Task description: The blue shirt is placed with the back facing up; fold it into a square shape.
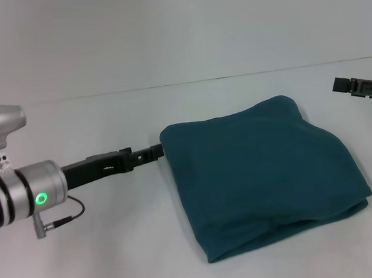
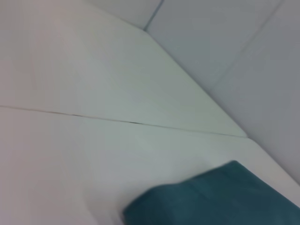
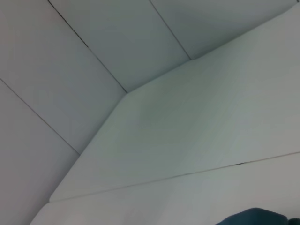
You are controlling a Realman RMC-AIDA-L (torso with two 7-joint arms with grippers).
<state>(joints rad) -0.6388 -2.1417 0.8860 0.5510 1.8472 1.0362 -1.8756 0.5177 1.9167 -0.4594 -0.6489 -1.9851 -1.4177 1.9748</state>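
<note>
A: Start at the fingers. What is the left gripper (image 1: 153, 152) doing?

B: Its black fingertips reach the left edge of the blue shirt (image 1: 266, 174), near the far-left corner of the bundle. Whether they pinch cloth or merely touch it I cannot tell. Behind them the dark finger body runs back toward 8 o'clock to the silver wrist with a green light.

A: And the right gripper (image 1: 344, 86)?

B: Only its black tip shows at the frame's 3 o'clock edge, held apart from the shirt, beyond the far-right corner. I cannot tell how its fingers stand.

A: Where does the shirt lie?

B: On the white table (image 1: 117, 247), right of centre, folded into a thick, roughly square bundle. The plain teal side faces up. The near edge shows stacked layers with a dark gap between them; the far edge is rounded and puffy.

A: Open room around it?

B: Bare table lies on every side: widest toward 9 o'clock and 7 o'clock, a band toward 12 o'clock before the table's far edge, less toward 3 o'clock. The left wrist view shows a corner of the shirt (image 2: 220, 199) against bare tabletop; the right wrist view catches only a sliver of it (image 3: 255, 216).

A: Count?

B: One shirt, two grippers, one table.
</note>
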